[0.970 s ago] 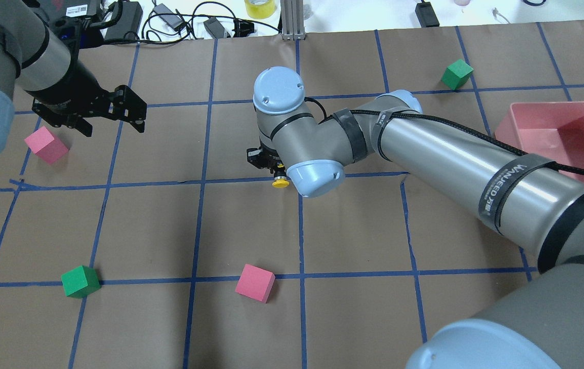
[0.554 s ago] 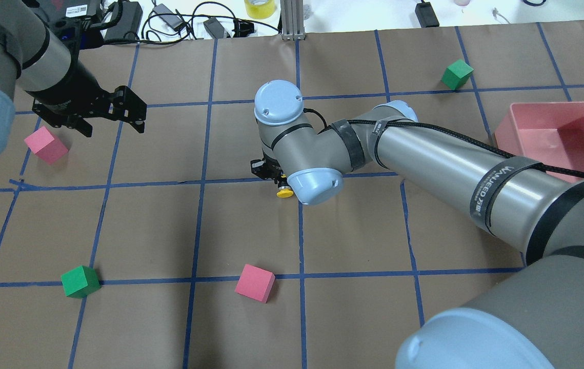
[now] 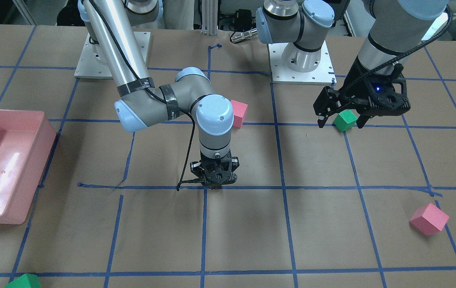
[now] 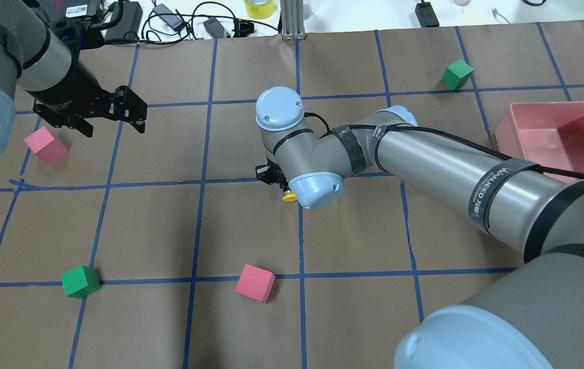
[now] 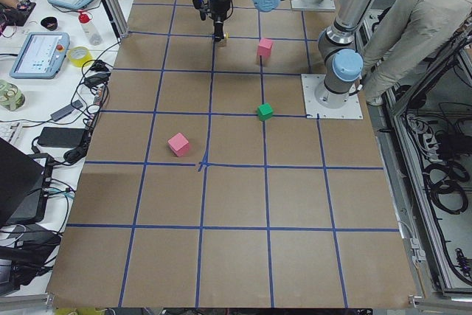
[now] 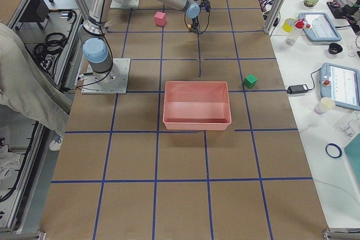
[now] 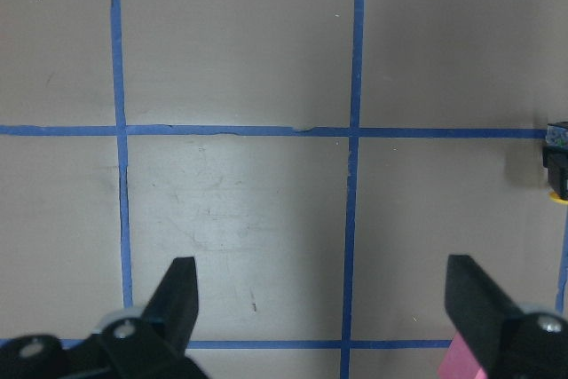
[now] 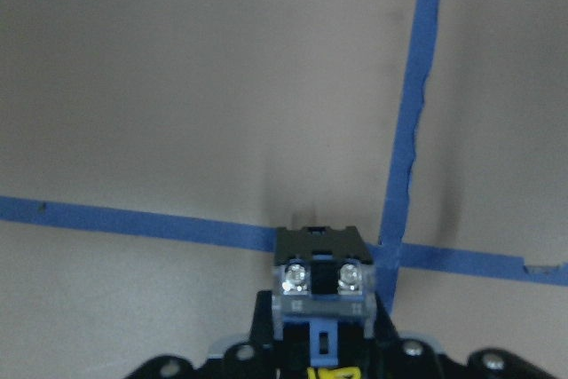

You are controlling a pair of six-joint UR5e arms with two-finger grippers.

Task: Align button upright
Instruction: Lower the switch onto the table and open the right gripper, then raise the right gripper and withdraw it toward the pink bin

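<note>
My right gripper (image 4: 272, 175) points straight down over a blue tape crossing at mid-table and is shut on the button (image 4: 287, 196). In the overhead view only its yellow cap shows, beside the wrist. In the right wrist view the button's grey block base (image 8: 323, 278), with two screws, sticks out past the fingers toward the paper, close above the tape crossing. In the front-facing view the right gripper (image 3: 214, 185) is low at the table and hides the button. My left gripper (image 4: 114, 122) hangs open and empty at the far left; its fingers (image 7: 181, 296) are spread wide.
A pink bin (image 4: 503, 127) stands at the right. Pink cubes (image 4: 255, 282) (image 4: 45, 145) and green cubes (image 4: 80, 281) (image 4: 457, 74) lie scattered. In the front-facing view a green cube (image 3: 346, 120) sits under the left gripper (image 3: 340, 118). Cables and boxes line the far edge.
My right arm has moved the gripper and button a short way toward the near side and slightly right. The left arm has not moved.
</note>
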